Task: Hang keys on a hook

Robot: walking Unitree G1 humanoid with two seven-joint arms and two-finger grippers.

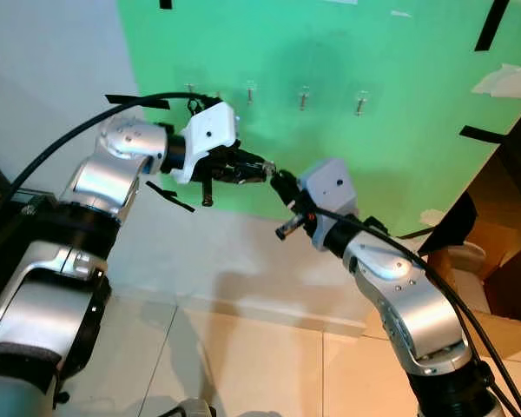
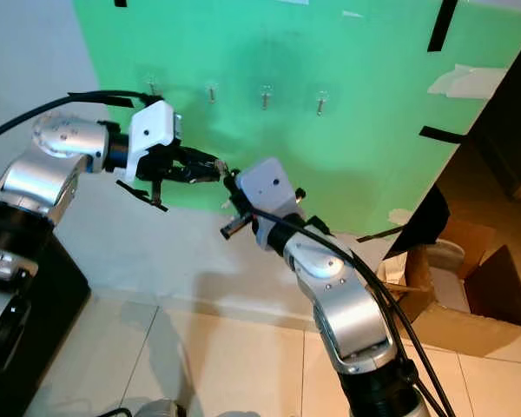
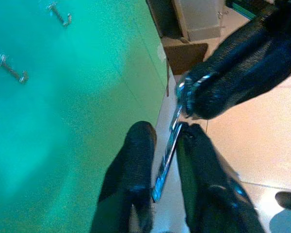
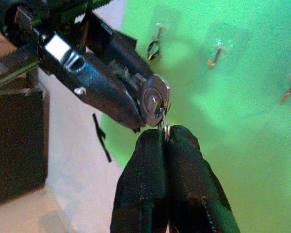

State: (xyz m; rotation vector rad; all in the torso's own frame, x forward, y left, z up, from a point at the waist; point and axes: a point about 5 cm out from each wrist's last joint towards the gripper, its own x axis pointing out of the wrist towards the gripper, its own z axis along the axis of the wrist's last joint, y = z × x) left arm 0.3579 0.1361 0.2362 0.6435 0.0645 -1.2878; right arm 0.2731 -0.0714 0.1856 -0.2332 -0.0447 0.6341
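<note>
While both hands meet in mid-air before the green board, read the labels below as your guide.

Left hand (image 1: 259, 167): its fingers (image 3: 136, 160) are narrowed on the flat blade of the key (image 3: 166, 162), pinching it edge-on, as the left wrist view shows.

Right hand (image 1: 282, 184): its fingers (image 4: 145, 184) are pressed together on the key ring (image 4: 164, 127), just under the key's round head.

Keys: held between the two hands, tip to tip, below the row of hooks (image 1: 305, 97) and well apart from any of them; not yet hung.

Risk, handover: you have two grips on one small bunch. If one hand lets go before the other is firm, or both pull apart, the key could slip out and drop to the floor (image 1: 243, 356).

Risk, hooks: the pegs are small and clear-backed; a ring held flat against the fingers may miss the tip or glance off it. One hook in the right wrist view seems already to carry something dark; you cannot tell what.

Risk, cables: the black cable (image 1: 61, 143) arcs near the left arm and could snag as you lift.

Surface: a green board (image 1: 391, 113) on a pale wall, with black tape strips (image 1: 169, 196) stuck on it.

Room: tiled floor, an open cardboard box (image 2: 478, 300) at the right, a dark cabinet (image 4: 17, 141) at the left.
</note>
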